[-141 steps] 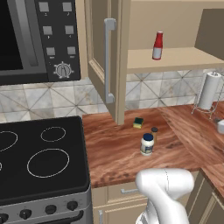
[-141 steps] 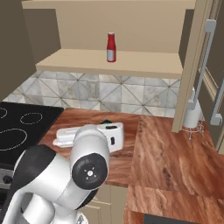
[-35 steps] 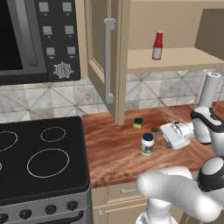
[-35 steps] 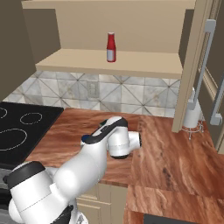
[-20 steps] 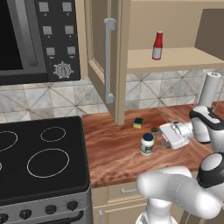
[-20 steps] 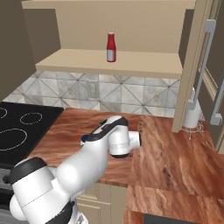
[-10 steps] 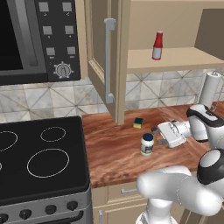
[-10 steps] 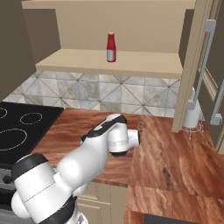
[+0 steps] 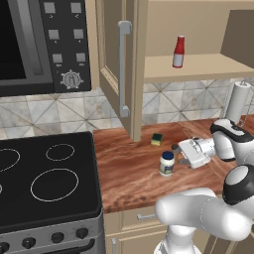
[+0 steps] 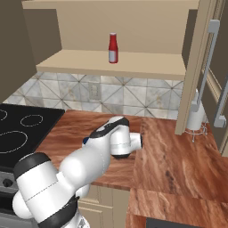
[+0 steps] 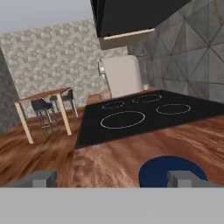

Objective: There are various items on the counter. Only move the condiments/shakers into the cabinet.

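Note:
The white jar with a dark blue lid [image 9: 166, 163] stands on the reddish-brown counter [image 9: 130, 171]. My gripper [image 9: 179, 155] lies low over the counter just right of the jar, pointing left, open and empty. In the hand view the blue lid [image 11: 162, 171] sits at the lower right, beside the right fingertip [image 11: 181, 177] of my gripper [image 11: 111, 178]. A small brown shaker [image 9: 174, 147] stands just behind the hand. The red squeeze bottle [image 9: 178, 51] [image 10: 113, 48] stands on the shelf [image 9: 203, 67] of the open cabinet, whose door [image 9: 113, 59] hangs out to the left.
A green-and-yellow sponge [image 9: 157, 139] lies near the door's lower corner. The paper towel roll [image 9: 238, 99] [image 10: 195, 116] stands at the back right. The black stovetop [image 9: 47, 178] [image 11: 148, 113] borders the counter on the left, under the microwave [image 9: 44, 44].
The hand has crept a little to the left, closer to the white jar. The jaws have stayed wide apart and the objects have not moved.

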